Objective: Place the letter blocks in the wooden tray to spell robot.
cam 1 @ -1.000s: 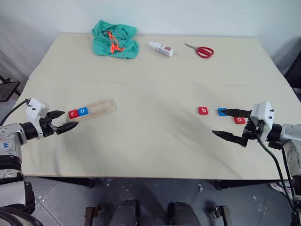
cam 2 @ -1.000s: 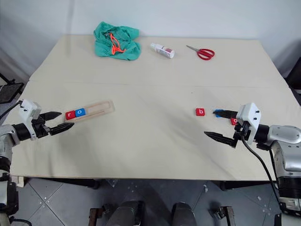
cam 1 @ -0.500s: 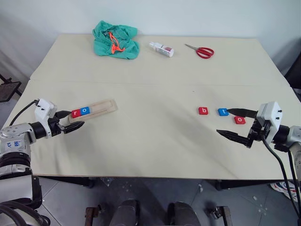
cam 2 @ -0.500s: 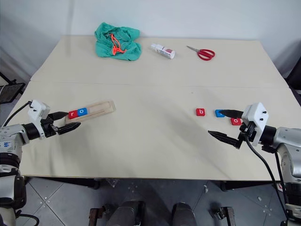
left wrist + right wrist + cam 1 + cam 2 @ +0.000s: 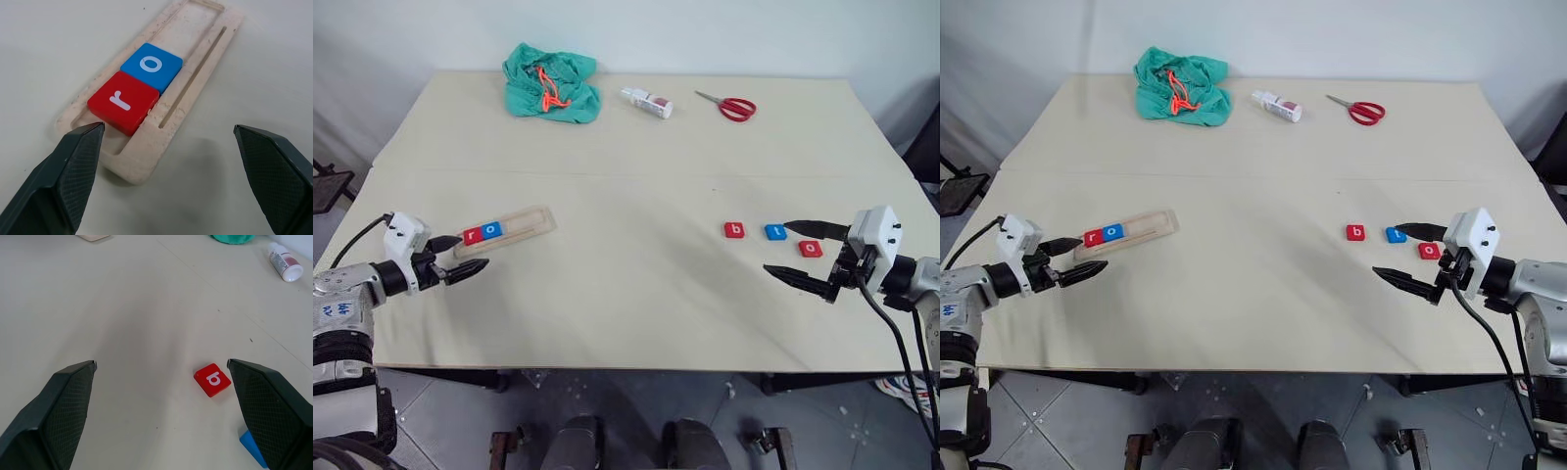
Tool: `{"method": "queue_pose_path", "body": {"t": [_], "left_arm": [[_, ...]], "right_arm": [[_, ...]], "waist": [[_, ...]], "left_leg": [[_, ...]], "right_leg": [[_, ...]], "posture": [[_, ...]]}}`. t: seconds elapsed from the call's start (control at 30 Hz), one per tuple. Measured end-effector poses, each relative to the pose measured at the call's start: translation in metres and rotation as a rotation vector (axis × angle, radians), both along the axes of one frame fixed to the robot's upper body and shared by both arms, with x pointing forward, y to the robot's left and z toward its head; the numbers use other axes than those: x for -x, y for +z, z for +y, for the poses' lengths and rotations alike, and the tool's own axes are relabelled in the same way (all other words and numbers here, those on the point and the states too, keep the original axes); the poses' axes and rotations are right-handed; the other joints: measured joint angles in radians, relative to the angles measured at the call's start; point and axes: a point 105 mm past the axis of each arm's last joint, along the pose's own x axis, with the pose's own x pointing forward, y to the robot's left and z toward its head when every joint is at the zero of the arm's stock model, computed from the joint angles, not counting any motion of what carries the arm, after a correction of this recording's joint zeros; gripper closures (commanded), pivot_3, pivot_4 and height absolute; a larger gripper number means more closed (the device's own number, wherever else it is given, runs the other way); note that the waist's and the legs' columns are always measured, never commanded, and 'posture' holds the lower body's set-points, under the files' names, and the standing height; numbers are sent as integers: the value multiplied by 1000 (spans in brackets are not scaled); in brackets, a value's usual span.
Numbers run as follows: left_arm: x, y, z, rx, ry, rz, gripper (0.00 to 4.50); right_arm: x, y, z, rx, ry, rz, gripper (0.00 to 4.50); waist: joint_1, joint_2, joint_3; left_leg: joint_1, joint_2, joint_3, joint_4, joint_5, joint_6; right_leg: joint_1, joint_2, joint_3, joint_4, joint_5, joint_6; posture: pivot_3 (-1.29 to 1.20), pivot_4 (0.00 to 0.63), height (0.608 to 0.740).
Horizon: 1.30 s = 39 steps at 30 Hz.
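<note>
Pale wooden tray (image 5: 507, 226) on the beige worktop (image 5: 626, 294) holds a red r tile (image 5: 123, 102) touching a blue o tile (image 5: 151, 66). Both grippers, left (image 5: 458, 256) and right (image 5: 805, 256), hover with fingers spread wide, empty.

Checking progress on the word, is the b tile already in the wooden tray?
No, the red b tile lies on the table apart from the wooden tray, which holds the r and o.

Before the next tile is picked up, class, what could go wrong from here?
1. The blue t tile lies close between the red b tile and the red o tile; the open right hand may knock it while reaching for b.
2. The wooden tray lies loose and slanted on the table; the open left hand beside its end could nudge it.
</note>
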Motion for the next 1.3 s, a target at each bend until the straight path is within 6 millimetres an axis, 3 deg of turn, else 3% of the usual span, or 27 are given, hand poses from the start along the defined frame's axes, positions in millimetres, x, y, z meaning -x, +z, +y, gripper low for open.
{"method": "queue_pose_path", "body": {"t": [0.43,0.63,0.83,1.07,1.3], "left_arm": [[2,-5,18,35,198,20,0],[1,-6,9,59,159,22,0],[-7,-6,-19,67,16,42,0],[0,-5,-39,65,-109,75,0],[-4,-2,-38,61,-102,68,0]], "right_arm": [[-1,0,1,0,2,1,27],[-2,0,1,0,3,0,27],[-5,0,6,7,19,3,27],[-5,0,6,6,14,0,27],[-6,-1,7,-3,8,-4,27]], "waist": [[2,0,0],[6,0,0],[17,0,0],[18,0,0],[18,0,0]], "left_leg": [[0,0,0,0,0,0],[0,-1,-1,1,0,0],[0,-1,-1,2,0,0],[0,-1,-1,2,0,0],[-1,-1,-1,2,0,0]], "right_leg": [[0,0,1,0,0,0],[1,0,1,0,0,0],[1,-1,1,0,0,0],[1,-1,1,0,0,0],[1,0,1,-1,0,0]], "posture": [[0,150,740],[0,150,740],[0,150,740],[0,150,740],[0,150,740]]}}
